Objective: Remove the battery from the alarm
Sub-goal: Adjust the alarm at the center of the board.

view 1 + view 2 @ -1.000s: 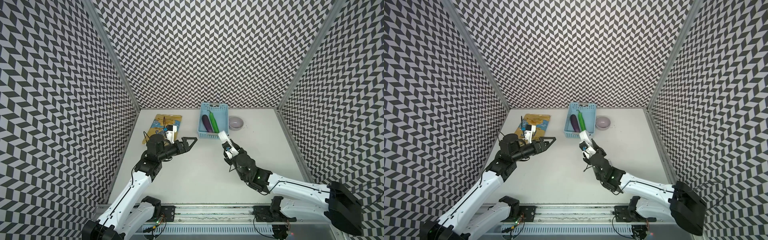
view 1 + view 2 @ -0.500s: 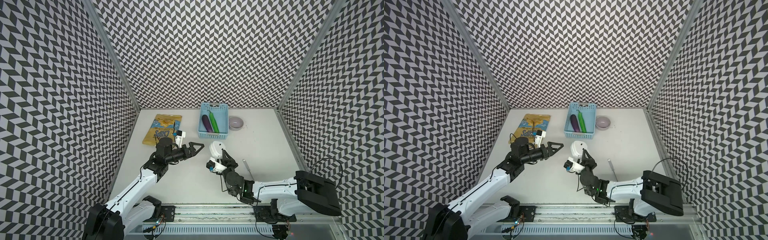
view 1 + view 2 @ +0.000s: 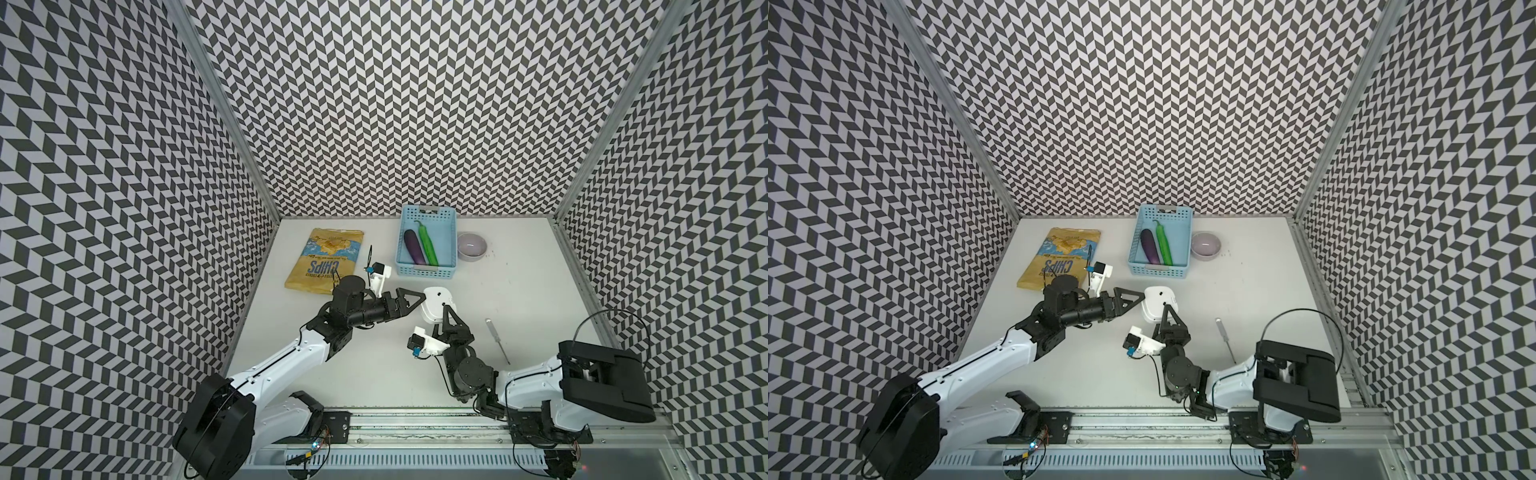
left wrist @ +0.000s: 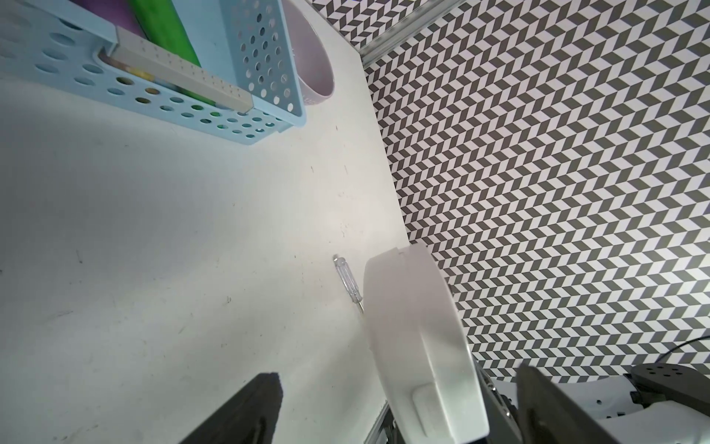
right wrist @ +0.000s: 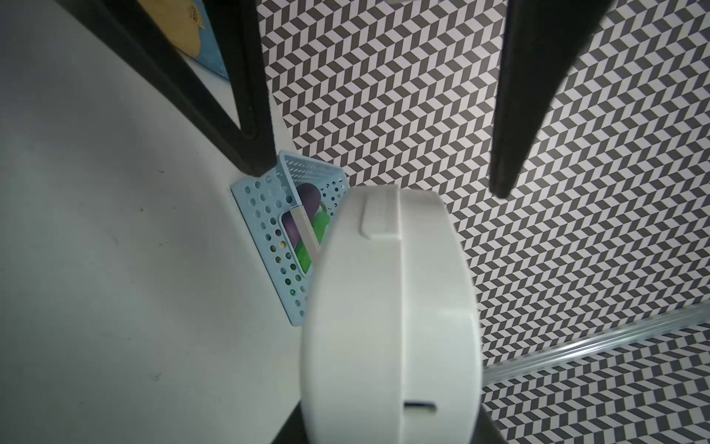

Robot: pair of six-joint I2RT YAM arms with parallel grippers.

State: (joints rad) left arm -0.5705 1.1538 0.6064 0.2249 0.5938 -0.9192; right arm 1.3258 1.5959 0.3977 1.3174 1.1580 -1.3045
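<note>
The alarm [image 3: 436, 305] [image 3: 1158, 303] is a white rounded clock held roughly flat above the table's middle, with my right gripper [image 3: 441, 312] [image 3: 1165, 311] shut on its lower part. In the right wrist view its white rim [image 5: 388, 307] fills the centre and hides my right gripper [image 5: 390, 430]. My left gripper [image 3: 419, 297] [image 3: 1140, 297] reaches in from the left, open. Its two dark fingers [image 5: 249, 115] stand either side of the alarm's edge without touching it. In the left wrist view the alarm [image 4: 418, 346] sits between the open jaws of my left gripper [image 4: 395, 374]. The battery is hidden.
A thin screwdriver [image 3: 496, 340] [image 4: 347, 280] lies on the table right of the alarm. A blue basket [image 3: 428, 270] with a purple and a green vegetable stands at the back, a lilac bowl [image 3: 471, 246] beside it. A chips bag [image 3: 326, 259] lies back left.
My right arm swung the alarm from near the basket towards the table's middle and now holds it still. My left gripper moved right until its open fingers straddle the alarm's edge.
</note>
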